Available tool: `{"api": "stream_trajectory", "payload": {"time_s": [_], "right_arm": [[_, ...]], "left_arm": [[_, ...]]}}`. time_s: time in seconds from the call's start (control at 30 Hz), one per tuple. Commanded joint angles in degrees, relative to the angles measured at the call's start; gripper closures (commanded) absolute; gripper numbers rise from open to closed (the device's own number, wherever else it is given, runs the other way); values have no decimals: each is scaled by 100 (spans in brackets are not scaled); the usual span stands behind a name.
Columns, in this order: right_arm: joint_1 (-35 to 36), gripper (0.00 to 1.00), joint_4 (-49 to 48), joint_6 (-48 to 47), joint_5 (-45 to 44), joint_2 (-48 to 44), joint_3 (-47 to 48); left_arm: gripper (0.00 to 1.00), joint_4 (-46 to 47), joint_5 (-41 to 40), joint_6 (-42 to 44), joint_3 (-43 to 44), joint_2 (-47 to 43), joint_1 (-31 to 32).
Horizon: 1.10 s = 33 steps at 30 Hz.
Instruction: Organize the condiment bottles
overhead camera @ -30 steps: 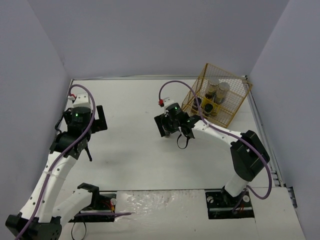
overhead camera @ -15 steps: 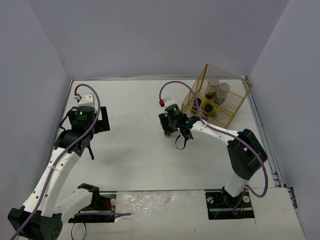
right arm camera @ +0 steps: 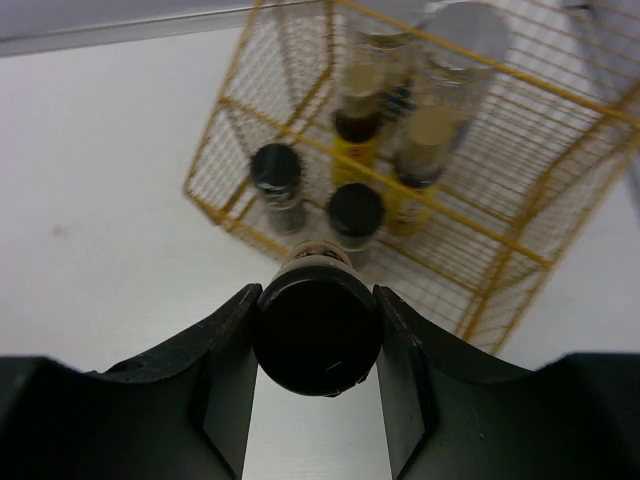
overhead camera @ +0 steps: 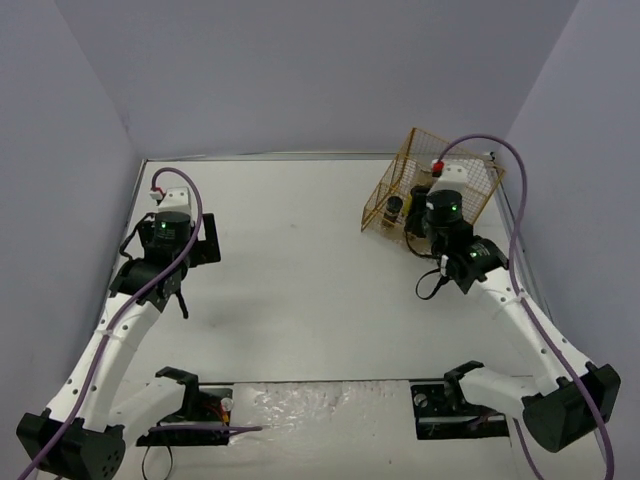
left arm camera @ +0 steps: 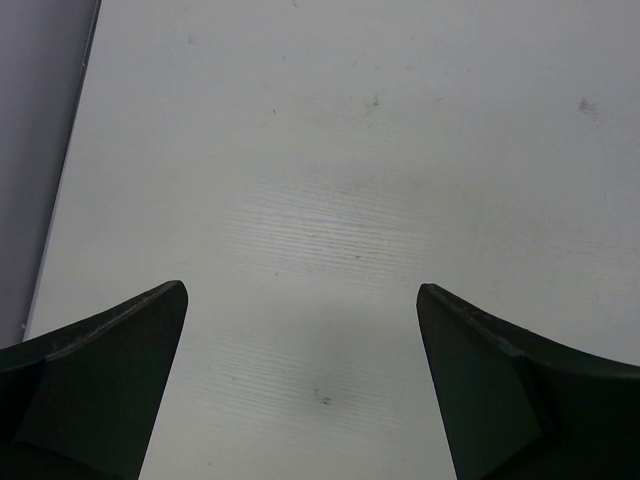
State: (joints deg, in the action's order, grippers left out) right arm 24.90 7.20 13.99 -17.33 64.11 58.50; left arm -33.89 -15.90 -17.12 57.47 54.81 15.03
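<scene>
at the far left, the left arm (overhead camera: 160, 240) is poised over the white surface (overhead camera: 300, 270), well apart from everything else. the left jaws are spread wide and nothing is held between them. only bare surface is seen beneath them in the left wrist view, so this arm is judged to be held clear while the work is done on the other side.

toward the right, the right arm (overhead camera: 470, 262) is stretched toward the gold wire rack (overhead camera: 478, 200). the right jaws are pinched on a black-capped jar (right arm camera: 318, 325), which is gripped by its sides with the cap turned to the wrist camera, so its base is left free to be set down. the jar is held just in front of the rack's near edge and is not yet inside it.

within the rack, two short black-capped jars (right arm camera: 275, 172) are stood in the front row, yellow-labelled jars (right arm camera: 355, 140) behind them, and a silver-lidded jar (right arm camera: 465, 35) at the back. a place beside the like-capped pair is judged to be intended, and the wire rim is likely the thing to be cleared.
</scene>
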Motion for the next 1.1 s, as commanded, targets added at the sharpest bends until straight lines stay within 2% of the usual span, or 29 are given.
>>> {"api": "stream_trajectory", "payload": {"time_s": [0.0, 0.1, 0.33, 0.73, 0.8, 1.03, 1.07], "right_arm": [[-732, 97, 325, 223, -216, -135, 79], [-1183, 97, 326, 293, 10, 9, 33], [-1558, 99, -72, 293, 96, 558, -172], [-1647, 94, -1100, 391, 189, 1423, -564], [-1647, 88, -1143, 407, 175, 1519, -572], [-1646, 40, -1101, 454, 201, 1420, -602], [-1646, 37, -1057, 455, 214, 1381, -588]], "left_arm": [[3, 313, 29, 36, 229, 35, -9], [3, 322, 51, 34, 221, 55, -9], [3, 320, 34, 43, 229, 58, -9], [3, 310, 52, 43, 218, 29, -9], [3, 319, 49, 43, 212, 29, -9], [3, 305, 52, 43, 220, 29, -17], [3, 304, 62, 43, 226, 35, -22]]}}
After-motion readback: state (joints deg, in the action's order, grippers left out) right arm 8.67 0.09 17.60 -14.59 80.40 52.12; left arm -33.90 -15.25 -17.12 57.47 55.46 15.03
